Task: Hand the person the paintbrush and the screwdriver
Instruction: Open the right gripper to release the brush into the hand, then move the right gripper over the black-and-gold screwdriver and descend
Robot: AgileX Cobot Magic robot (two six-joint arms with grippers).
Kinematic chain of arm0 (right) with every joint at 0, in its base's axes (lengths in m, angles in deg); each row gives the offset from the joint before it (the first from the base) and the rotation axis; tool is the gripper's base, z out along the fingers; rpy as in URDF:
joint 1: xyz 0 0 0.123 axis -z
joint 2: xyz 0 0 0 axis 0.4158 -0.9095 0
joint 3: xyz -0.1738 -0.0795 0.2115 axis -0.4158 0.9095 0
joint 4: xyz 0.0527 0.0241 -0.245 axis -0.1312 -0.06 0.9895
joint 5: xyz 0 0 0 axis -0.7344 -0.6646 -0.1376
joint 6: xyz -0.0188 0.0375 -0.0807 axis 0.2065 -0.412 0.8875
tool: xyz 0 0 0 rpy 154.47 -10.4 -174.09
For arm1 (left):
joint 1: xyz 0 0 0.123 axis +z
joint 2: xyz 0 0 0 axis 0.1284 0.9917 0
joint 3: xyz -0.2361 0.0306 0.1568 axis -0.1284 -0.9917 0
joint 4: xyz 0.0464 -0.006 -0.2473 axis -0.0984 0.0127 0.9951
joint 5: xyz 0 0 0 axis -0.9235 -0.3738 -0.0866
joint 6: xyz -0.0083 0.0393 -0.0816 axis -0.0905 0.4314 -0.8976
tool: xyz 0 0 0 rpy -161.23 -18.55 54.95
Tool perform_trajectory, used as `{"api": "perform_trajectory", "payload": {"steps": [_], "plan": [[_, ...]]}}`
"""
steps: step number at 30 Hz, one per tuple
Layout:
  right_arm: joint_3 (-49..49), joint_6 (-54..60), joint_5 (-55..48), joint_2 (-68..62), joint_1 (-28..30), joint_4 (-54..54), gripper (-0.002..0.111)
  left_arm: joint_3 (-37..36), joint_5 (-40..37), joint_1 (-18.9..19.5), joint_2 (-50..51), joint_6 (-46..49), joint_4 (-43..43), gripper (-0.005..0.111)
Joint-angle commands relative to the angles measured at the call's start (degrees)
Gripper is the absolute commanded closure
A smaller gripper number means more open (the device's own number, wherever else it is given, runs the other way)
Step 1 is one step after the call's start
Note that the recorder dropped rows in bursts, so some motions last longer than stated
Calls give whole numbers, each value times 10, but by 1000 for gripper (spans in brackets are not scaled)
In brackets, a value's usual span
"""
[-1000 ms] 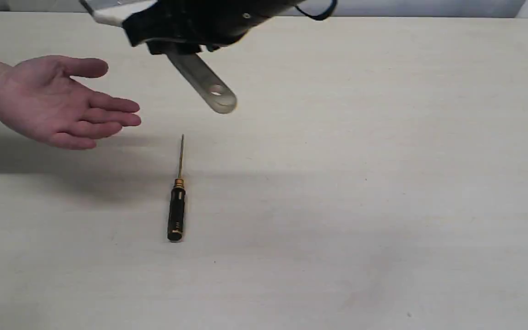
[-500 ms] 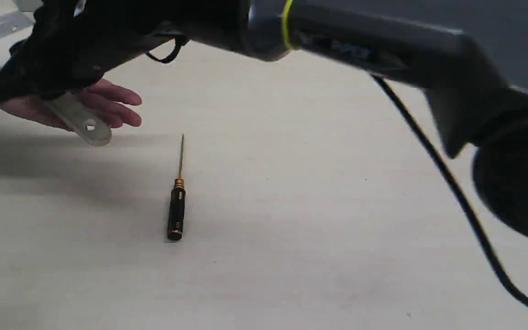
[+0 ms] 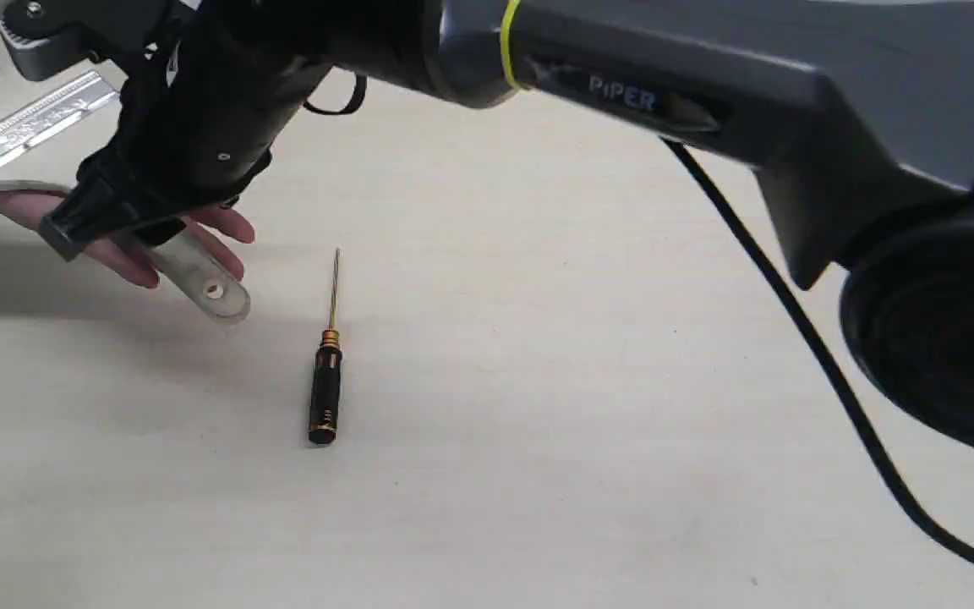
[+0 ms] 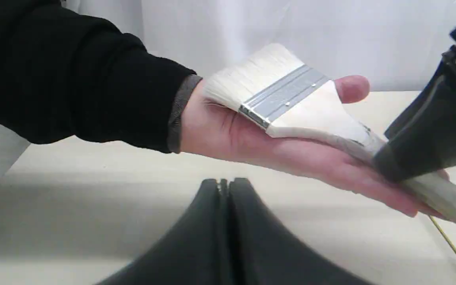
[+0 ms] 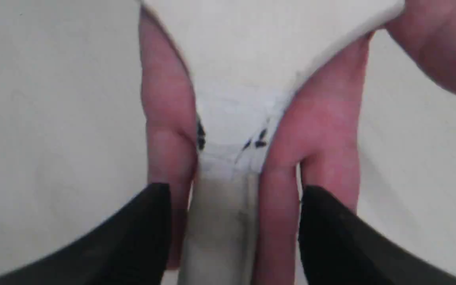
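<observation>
The paintbrush [image 4: 291,103] lies across the person's upturned hand [image 4: 251,146], pale bristles over the wrist and silver ferrule over the palm. Its wooden handle [image 3: 208,283] juts past the fingertips. My right gripper [image 5: 234,190] has reached across to the left and hovers over the handle [image 5: 222,221]. It is open, with a black finger on either side of the handle and of the person's fingers [image 5: 168,111]. The screwdriver [image 3: 325,389] lies flat on the table, shaft pointing away. My left gripper [image 4: 224,186] is shut and empty, facing the hand.
The pale table [image 3: 622,423] stretches right of the screwdriver. My right arm [image 3: 622,93] and its black cable [image 3: 791,321] cross the upper right of the exterior view. The person's black sleeve [image 4: 73,79] fills one side of the left wrist view.
My right arm swung left carrying the brush and lowered it onto the person's palm. The gripper's fingers now stand apart around the handle. The screwdriver has not moved.
</observation>
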Motion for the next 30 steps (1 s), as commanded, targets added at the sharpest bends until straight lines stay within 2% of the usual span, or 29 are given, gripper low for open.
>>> {"api": "perform_trajectory", "payload": {"steps": [1,6,9,12,18,23,30], "plan": [[-36,-50,-77,36,0,34,61,-1,4,-5,-1,-1,0,107],[-69,-127,-194,65,0,97,70,-1,4,-5,-1,-1,0,107],[-69,-175,-246,76,0,140,70,-1,4,-5,-1,-1,0,107],[-67,-201,-246,75,0,160,70,-1,4,-5,-1,-1,0,107],[-65,-205,-246,56,0,132,70,-1,4,-5,-1,-1,0,107],[-48,-205,-246,18,0,102,57,-1,4,-5,-1,-1,0,107],[-10,-236,-246,-40,0,113,56,-1,3,-5,-1,-1,3,107]]}}
